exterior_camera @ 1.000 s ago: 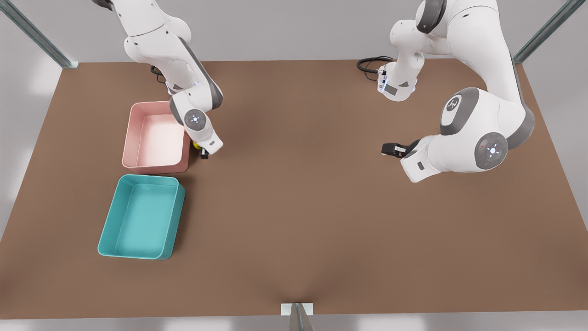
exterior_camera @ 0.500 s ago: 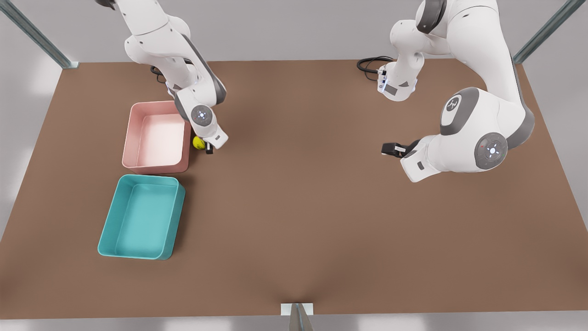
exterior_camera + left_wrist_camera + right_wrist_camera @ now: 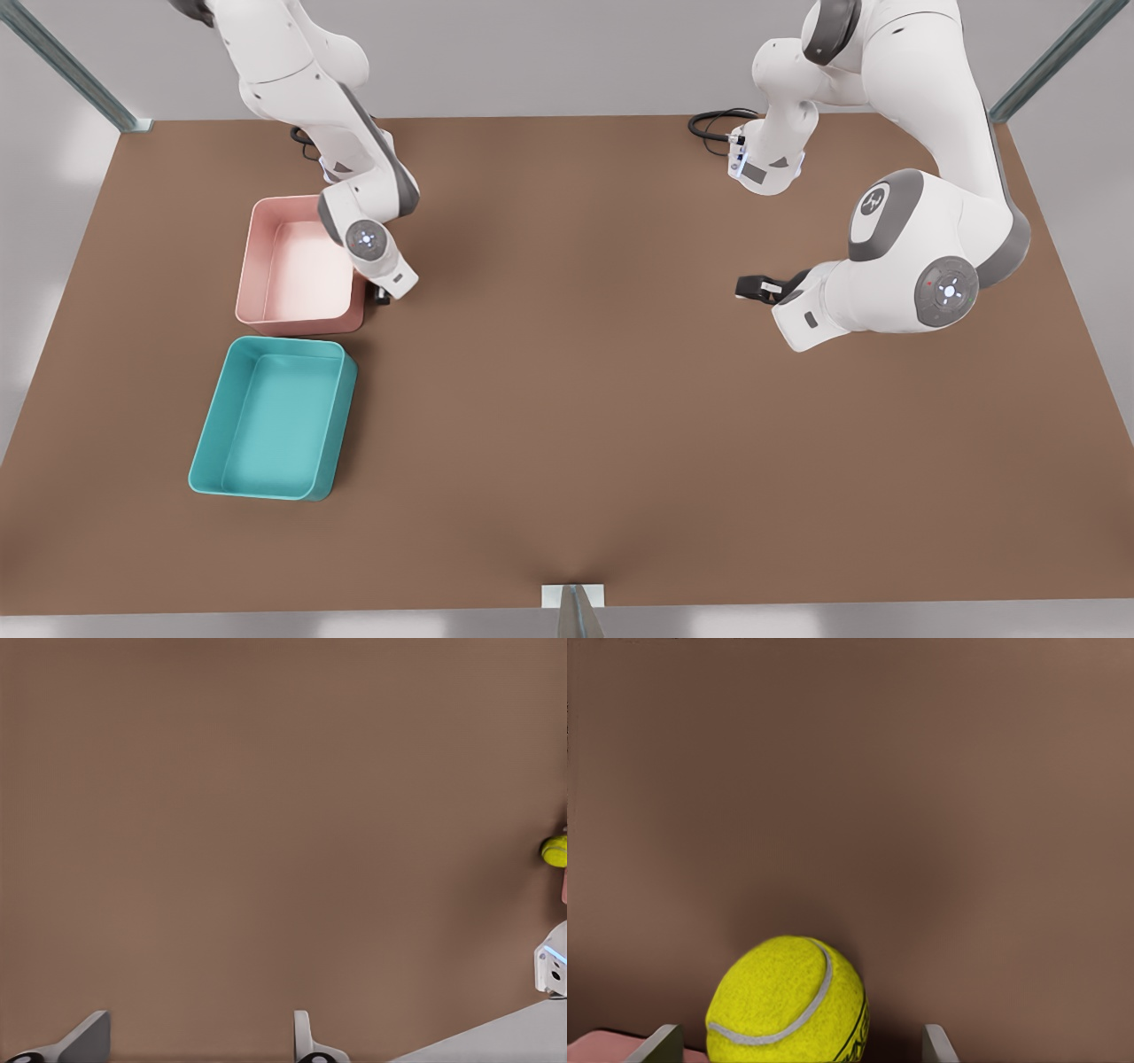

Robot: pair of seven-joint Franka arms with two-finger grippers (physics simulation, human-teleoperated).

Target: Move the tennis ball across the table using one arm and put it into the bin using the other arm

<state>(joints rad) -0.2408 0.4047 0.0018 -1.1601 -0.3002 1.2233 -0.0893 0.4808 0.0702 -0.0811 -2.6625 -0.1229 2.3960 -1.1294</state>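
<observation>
The tennis ball (image 3: 788,1005) rests on the brown table (image 3: 576,399), between the open fingers of my right gripper (image 3: 802,1034); neither finger touches it. In the front view that gripper (image 3: 381,297) points down beside the pink tub's right wall, and its hand hides the ball. The teal bin (image 3: 341,416) stands just in front of the pink tub. My left gripper (image 3: 749,287) waits open at the front view's right, with nothing between its fingers (image 3: 89,1038). From there the ball (image 3: 555,850) shows far off across the table.
The pink tub (image 3: 257,257) stands right beside the ball and the right gripper. A black cable (image 3: 713,124) lies at the back edge by the left arm's base. Bare tabletop stretches between the two arms.
The right gripper swung toward the front view's right, baring the ball, then came back left over it and now hides it. The left arm has not moved.
</observation>
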